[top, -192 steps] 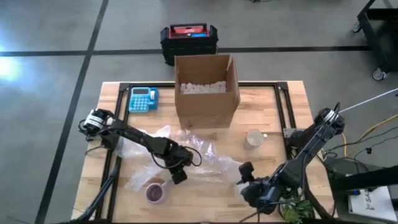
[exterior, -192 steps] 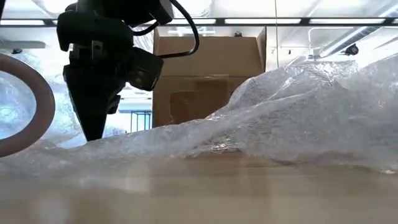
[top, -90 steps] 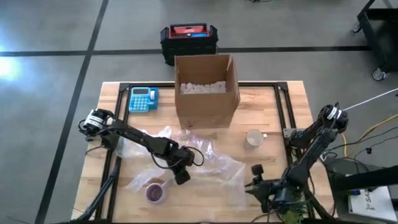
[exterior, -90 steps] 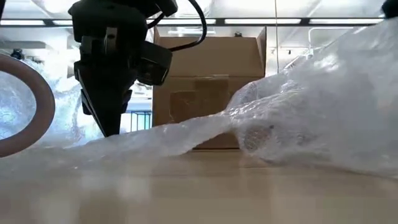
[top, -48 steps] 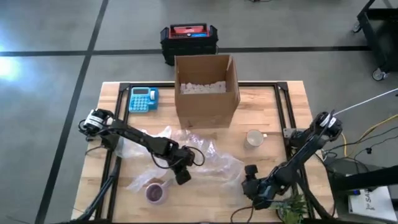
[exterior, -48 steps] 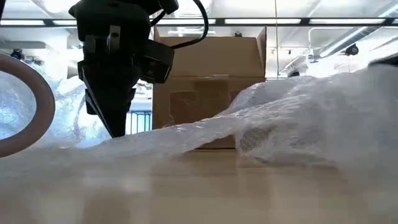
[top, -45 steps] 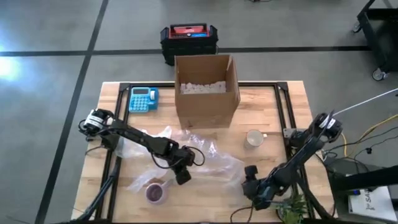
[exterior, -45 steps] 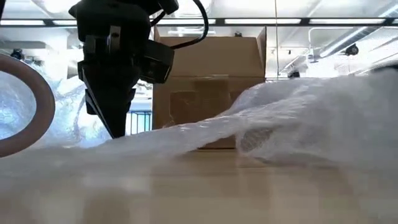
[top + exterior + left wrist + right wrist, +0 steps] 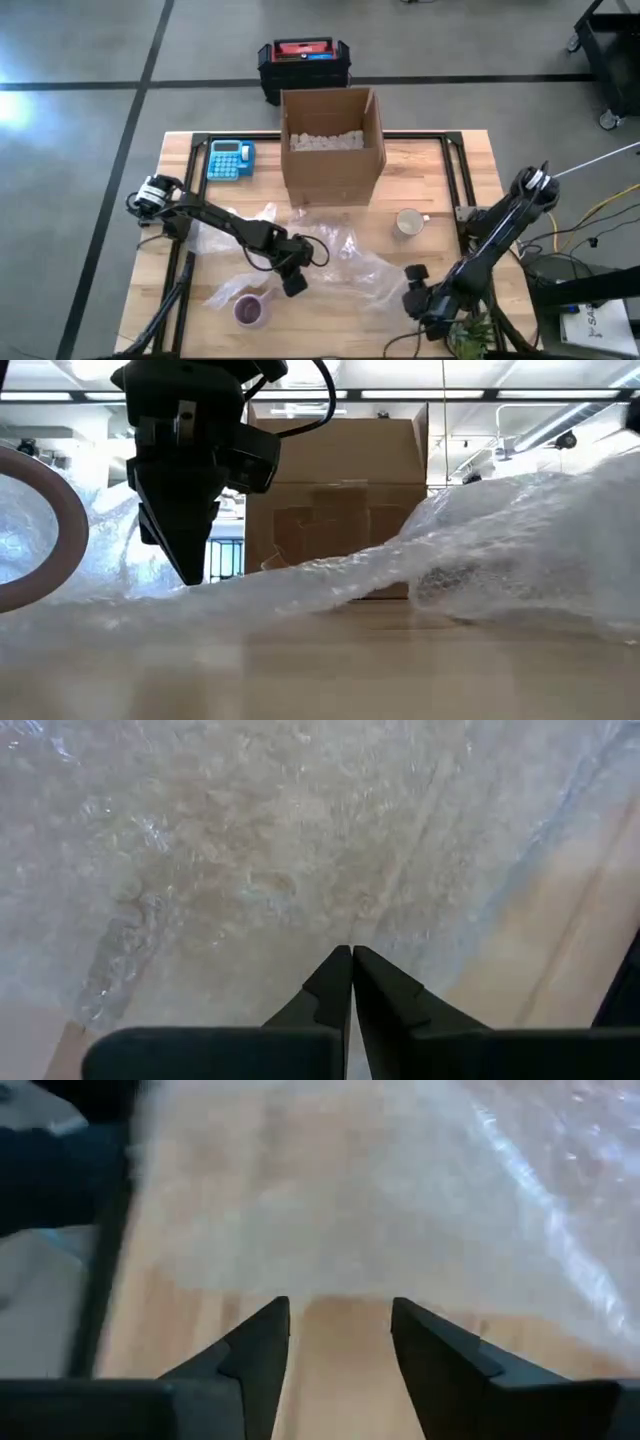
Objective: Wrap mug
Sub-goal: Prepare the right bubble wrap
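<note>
- The bubble wrap (image 9: 325,262) lay crumpled mid-table; I could barely trace its edges.
- My left gripper (image 9: 292,284) was pinched together on the wrap.
- My right gripper (image 9: 340,1335) hovered, fingers apart.
- The mug (image 9: 408,222) stood bare, beside the wrap.

No text, label, brand or number can be read anywhere, except large letters beginning "SA" on the white item at the right edge.

Box (image 9: 333,140): at the table's (image 9: 470,160) back, middle.
Calculator (image 9: 230,159): left of the box.
Bubble wrap (image 9: 340,262): before the box.
Mug (image 9: 408,222): right of the wrap.
Second mug (image 9: 249,309): front left.
</note>
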Robot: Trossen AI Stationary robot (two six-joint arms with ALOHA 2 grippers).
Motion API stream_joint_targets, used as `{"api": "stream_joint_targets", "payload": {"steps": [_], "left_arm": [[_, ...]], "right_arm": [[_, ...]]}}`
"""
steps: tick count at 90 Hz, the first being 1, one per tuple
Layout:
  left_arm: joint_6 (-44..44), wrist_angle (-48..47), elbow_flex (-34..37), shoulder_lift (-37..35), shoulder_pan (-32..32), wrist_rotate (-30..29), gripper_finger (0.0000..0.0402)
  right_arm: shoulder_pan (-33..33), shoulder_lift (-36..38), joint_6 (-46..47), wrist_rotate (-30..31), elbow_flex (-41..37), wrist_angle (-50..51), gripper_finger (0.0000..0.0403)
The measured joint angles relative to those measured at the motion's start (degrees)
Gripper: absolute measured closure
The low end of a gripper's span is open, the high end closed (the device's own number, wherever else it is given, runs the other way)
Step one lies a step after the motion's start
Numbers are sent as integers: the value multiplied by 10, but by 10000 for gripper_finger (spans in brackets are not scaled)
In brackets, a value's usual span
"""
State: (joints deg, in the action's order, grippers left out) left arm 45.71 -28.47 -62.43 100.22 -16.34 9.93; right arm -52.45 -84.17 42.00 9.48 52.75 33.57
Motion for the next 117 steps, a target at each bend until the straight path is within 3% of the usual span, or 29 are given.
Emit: {"api": "stream_joint_targets", "payload": {"steps": [18, 27, 49, 69, 81, 93, 117], "left_arm": [[0, 1, 0, 0, 0, -1, 402], [0, 4, 0, 0, 0, -1, 402], [0, 8, 0, 0, -1, -2, 402], [0, 23, 0, 0, -1, -5, 402], [0, 25, 0, 0, -3, -6, 402], [3, 29, 6, 0, -6, -6, 402], [15, 28, 30, -1, -19, -4, 402]], "right_arm": [[-38, -40, 96, 1, -38, -54, 263], [-40, -73, 93, 4, -40, -114, 272], [-37, -137, 92, 15, -37, -130, 298], [-22, -130, 78, -5, -35, -115, 337], [-18, -126, 67, -24, -33, -75, 394], [-19, -111, 60, -38, -21, 11, 400], [-19, -55, 75, -39, 47, 320, 403]]}}
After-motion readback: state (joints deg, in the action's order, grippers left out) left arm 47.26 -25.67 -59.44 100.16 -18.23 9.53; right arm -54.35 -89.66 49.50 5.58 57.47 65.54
